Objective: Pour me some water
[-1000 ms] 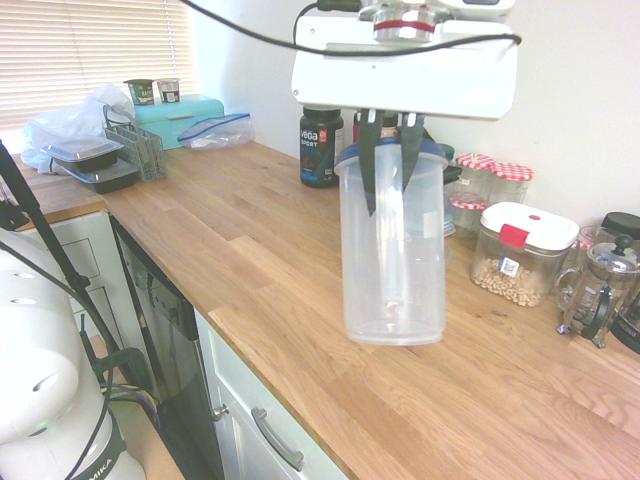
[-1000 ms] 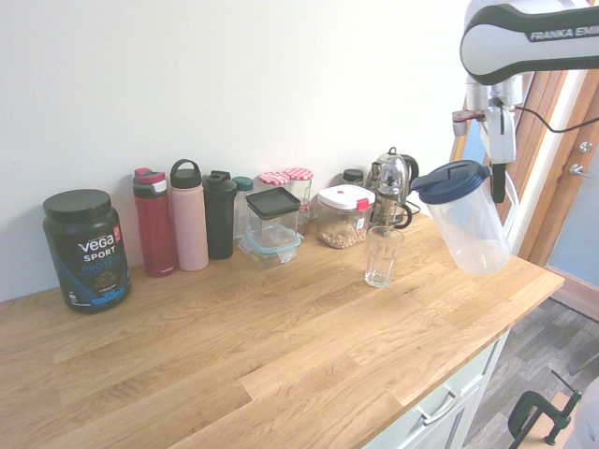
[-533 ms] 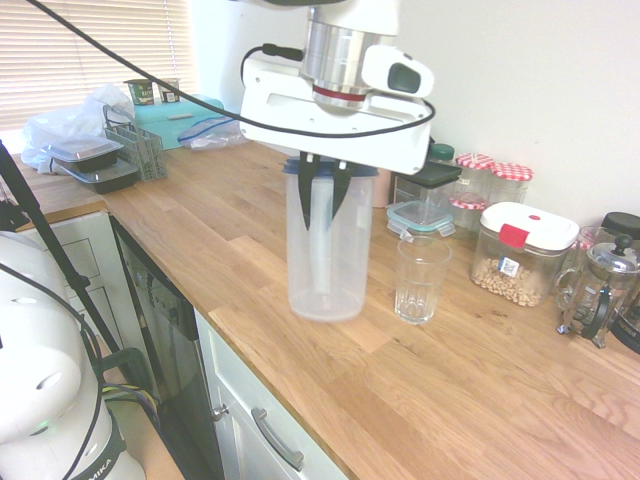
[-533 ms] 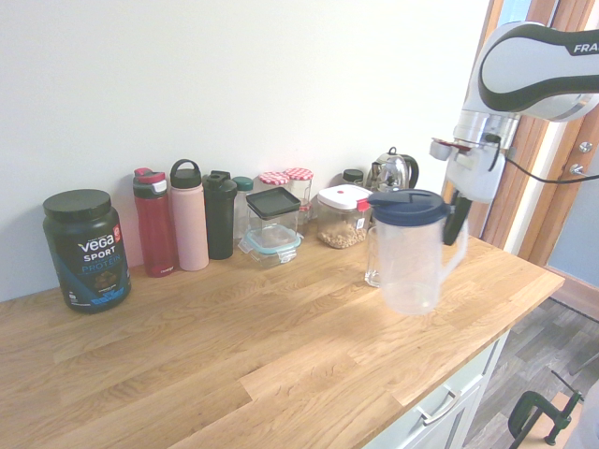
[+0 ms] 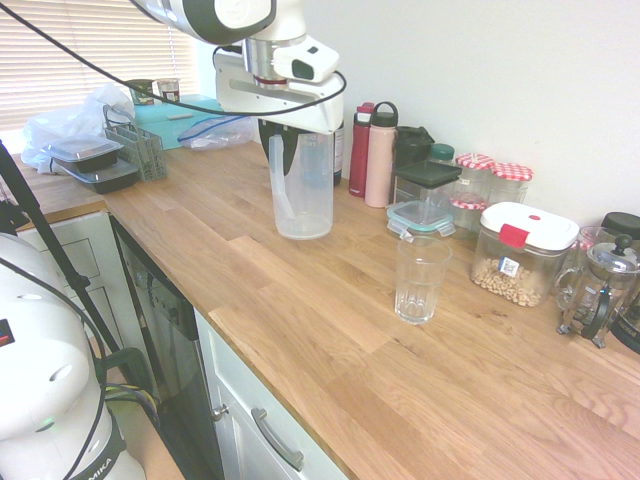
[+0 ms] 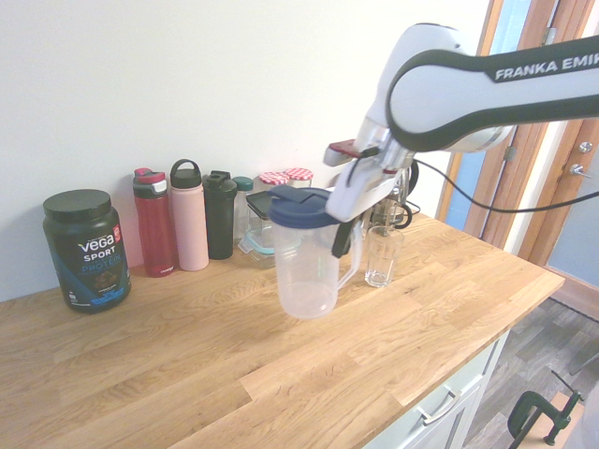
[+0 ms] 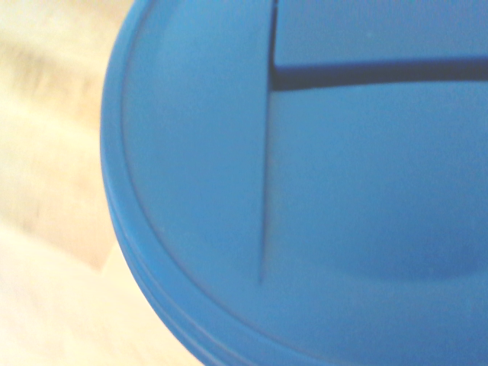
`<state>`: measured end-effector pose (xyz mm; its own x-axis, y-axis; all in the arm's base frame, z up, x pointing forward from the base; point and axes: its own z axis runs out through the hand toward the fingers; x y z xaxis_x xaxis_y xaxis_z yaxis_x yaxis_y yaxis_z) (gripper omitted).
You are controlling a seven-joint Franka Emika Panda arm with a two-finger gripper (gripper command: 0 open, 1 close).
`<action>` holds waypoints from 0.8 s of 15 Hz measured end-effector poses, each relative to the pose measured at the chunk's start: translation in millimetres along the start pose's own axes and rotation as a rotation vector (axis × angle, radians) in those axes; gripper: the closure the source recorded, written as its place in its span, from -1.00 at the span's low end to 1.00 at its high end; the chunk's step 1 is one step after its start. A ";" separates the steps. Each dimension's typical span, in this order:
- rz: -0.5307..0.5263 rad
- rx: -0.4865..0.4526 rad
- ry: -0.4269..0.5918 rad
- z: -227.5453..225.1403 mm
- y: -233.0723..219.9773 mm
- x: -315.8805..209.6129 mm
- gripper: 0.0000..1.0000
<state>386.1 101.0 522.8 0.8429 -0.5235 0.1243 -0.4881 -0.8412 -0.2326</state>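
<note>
Pitcher point(image 6: 307, 257) of clear plastic with a dark blue lid point(image 6: 299, 207) hangs in the grasp of the gripper point(image 6: 343, 245), whose fingers are clamped on the handle at the pitcher's 3 o'clock side in the second exterior view. The pitcher is upright or nearly so, and looks empty; whether its base touches the wooden counter point(image 6: 281, 374) or hangs just above it cannot be told. In the wrist view the blue lid point(image 7: 305, 191) fills almost the whole picture, blurred, with pale wood at one edge.

In the second exterior view an empty drinking glass point(image 6: 382, 255) stands on the counter at 3 o'clock from the pitcher, near it but apart. In the first exterior view the same glass point(image 5: 421, 279) stands at about 4 o'clock from the pitcher point(image 5: 301, 185), well apart.

Behind the pitcher, along the wall, stand a red bottle point(image 6: 155, 223), a pink bottle point(image 6: 189, 215) and a black bottle point(image 6: 220, 214), side by side at about 10 o'clock. Farther out at 9 o'clock stands a black Vega Sport tub point(image 6: 84, 250). Jars with red checked lids point(image 6: 286, 178) show at 12 o'clock. A clear container with a white lid point(image 5: 520, 253) sits at 3 o'clock from the glass in the first exterior view.
</note>
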 end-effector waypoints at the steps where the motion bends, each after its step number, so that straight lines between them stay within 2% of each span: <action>1: 0.060 0.005 0.010 4.5 -12.9 -8.6 1.00; 5: 0.264 0.030 0.087 21.5 -39.8 -31.2 1.00; 9: 0.311 0.032 0.098 57.6 -44.3 -33.7 1.00; 12: 0.329 0.052 0.089 67.9 -46.0 -27.2 1.00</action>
<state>401.0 163.1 464.6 0.6179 -0.7774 0.1180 -0.7165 -0.6185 -0.3228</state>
